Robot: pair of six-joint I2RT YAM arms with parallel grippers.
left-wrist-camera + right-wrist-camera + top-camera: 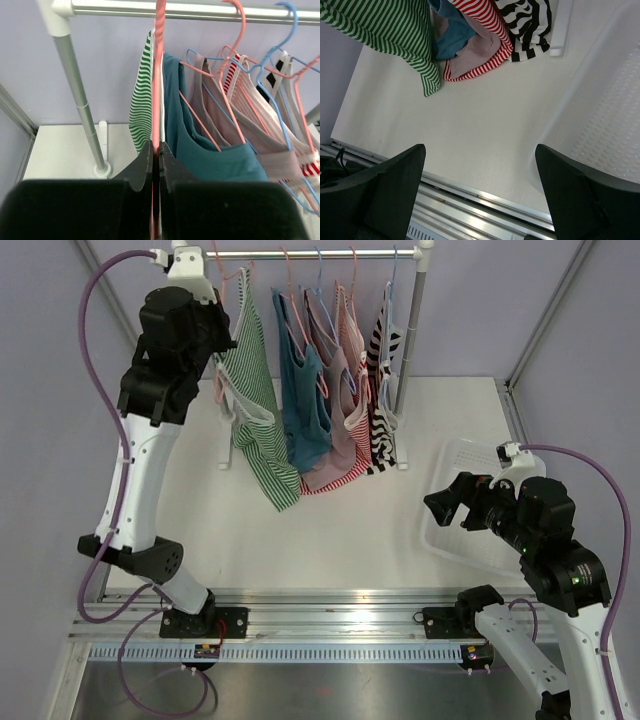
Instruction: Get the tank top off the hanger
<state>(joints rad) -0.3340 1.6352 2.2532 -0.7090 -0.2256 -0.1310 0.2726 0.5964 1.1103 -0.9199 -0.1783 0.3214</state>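
A green-and-white striped tank top hangs on a pink hanger at the left end of the clothes rail. It also shows in the left wrist view, and its hem shows in the right wrist view. My left gripper is raised beside the top; in its wrist view the gripper is shut on the hanger's pink wire. My right gripper is raised over the table at the right, wide open and empty.
A teal top, a pinkish top, a red-striped top and a black-and-white striped top hang on pink and blue hangers to the right. The rail's right post stands to the right of them. A clear plastic bin sits under my right arm.
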